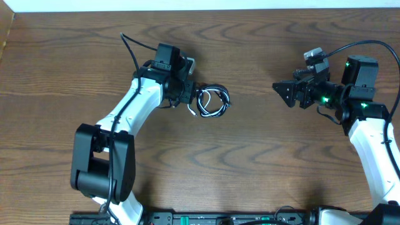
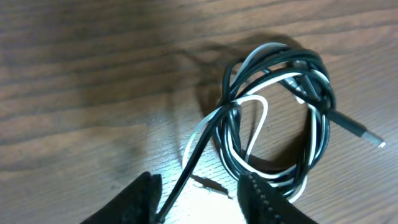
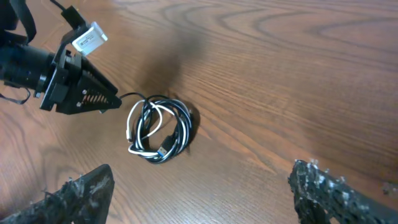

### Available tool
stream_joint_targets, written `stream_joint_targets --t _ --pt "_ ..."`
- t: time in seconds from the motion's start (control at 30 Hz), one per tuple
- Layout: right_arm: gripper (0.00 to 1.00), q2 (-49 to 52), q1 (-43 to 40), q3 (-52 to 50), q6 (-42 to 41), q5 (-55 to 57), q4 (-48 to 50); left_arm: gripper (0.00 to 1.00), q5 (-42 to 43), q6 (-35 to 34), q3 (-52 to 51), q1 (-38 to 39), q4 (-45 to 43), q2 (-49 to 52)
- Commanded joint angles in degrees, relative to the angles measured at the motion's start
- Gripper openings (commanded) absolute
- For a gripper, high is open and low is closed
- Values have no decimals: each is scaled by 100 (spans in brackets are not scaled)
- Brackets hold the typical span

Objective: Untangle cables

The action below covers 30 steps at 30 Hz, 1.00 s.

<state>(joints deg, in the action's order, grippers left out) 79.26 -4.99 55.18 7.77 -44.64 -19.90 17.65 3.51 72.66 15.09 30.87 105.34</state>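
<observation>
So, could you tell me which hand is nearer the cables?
The left hand: its tips sit right at the cables, with a black strand running between them. The right hand stands well apart from the coil.

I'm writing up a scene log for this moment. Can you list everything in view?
black cable: one, black, coiled with the white one on the table, near the middle
white cable: one, white, looped through the same small bundle
table: one, brown wood, under everything
left gripper: one, black, at the bundle's edge, fingers apart with a black strand running between them
right gripper: one, black, open, off to the right, apart from the cables
left arm: one, white and black, reaching in from the lower left
right arm: one, white and black, along the right edge
</observation>
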Motion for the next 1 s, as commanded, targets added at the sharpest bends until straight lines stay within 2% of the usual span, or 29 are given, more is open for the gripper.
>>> stream_joint_targets --t 0.0,0.1,0.2,0.27,0.37,0.57,0.8,0.97 --pt "88 -15 35 85 -46 70 -7 40 -81 -74 31 -17 -42 184" --pt "88 -15 35 85 -46 79 -7 39 -81 -127 31 -11 -138 184" --pt "89 -15 35 85 -44 79 0 32 -76 -240 31 -11 -92 184" --pt "89 -15 35 85 -46 79 -2 19 -44 -656 31 7 -59 184" --pt "89 -15 35 85 -46 79 -2 9 341 -1038 33 44 -201 166" --pt "89 -15 92 85 -48 79 -11 7 772 -2144 33 170 -638 157" --pt "86 -13 236 85 -79 175 13 7 748 -3222 33 595 -1119 162" --pt "86 -11 435 85 -850 1021 13 7 -339 -4030 33 1106 -1342 162"
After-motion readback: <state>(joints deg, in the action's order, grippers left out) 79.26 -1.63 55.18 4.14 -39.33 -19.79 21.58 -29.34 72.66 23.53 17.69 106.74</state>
